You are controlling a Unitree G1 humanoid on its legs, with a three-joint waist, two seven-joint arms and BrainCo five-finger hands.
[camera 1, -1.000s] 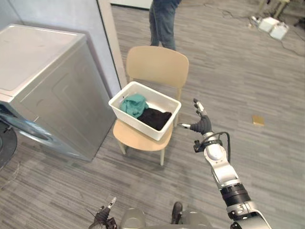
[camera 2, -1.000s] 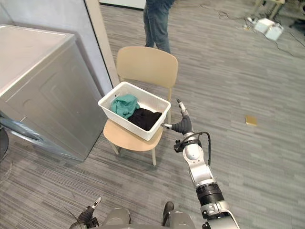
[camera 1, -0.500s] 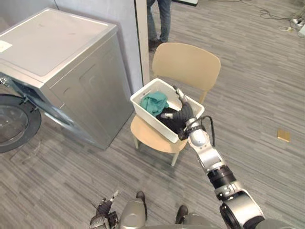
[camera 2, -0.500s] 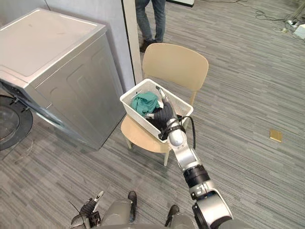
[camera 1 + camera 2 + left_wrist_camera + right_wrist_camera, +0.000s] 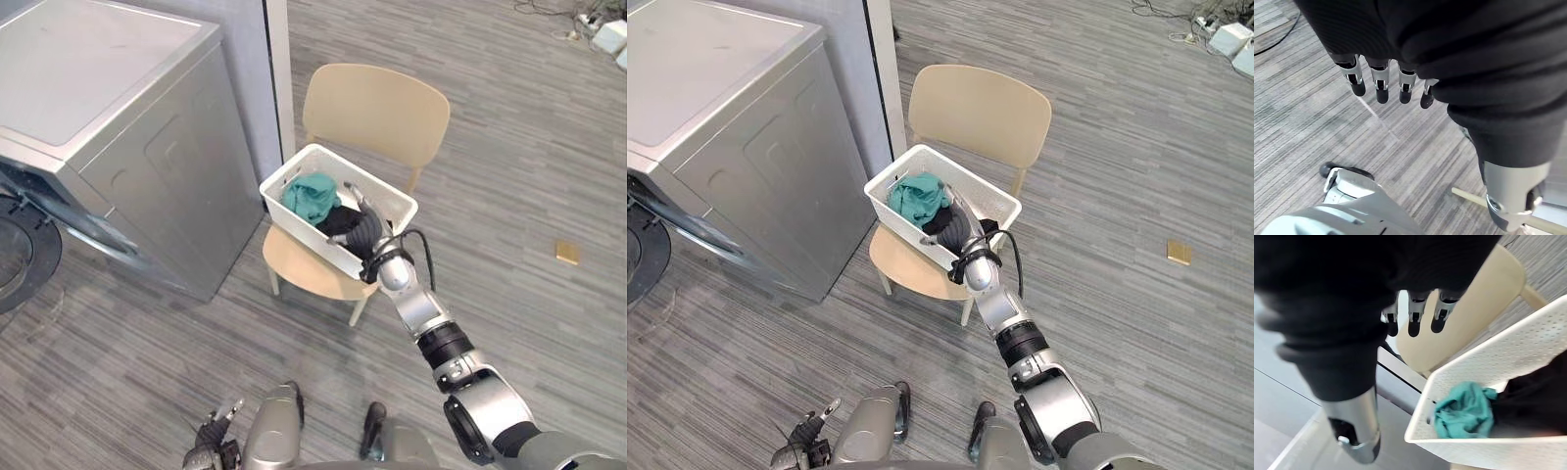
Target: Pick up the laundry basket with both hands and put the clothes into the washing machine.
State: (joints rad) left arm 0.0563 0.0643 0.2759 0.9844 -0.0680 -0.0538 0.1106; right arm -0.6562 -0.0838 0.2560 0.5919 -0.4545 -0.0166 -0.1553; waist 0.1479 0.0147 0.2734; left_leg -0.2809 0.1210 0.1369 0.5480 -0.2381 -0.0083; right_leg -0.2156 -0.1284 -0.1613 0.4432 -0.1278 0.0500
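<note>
A white perforated laundry basket sits on a tan wooden chair, holding a teal garment and a black garment. My right hand hovers over the basket's near right rim and the black garment, open, with fingers straight and nothing held. From the right wrist the basket and the teal garment lie below those fingers. Left of the chair stands the silver washing machine, its round door swung open. My left hand hangs low over the floor, fingers straight.
A grey partition edge rises just behind the chair's left side. A small tan block lies on the grey plank floor to the right. White boxes with cables sit far back right.
My right hand has swung from right of the basket to over its near rim. The view has shifted, and the person behind the chair has dropped out of it.
</note>
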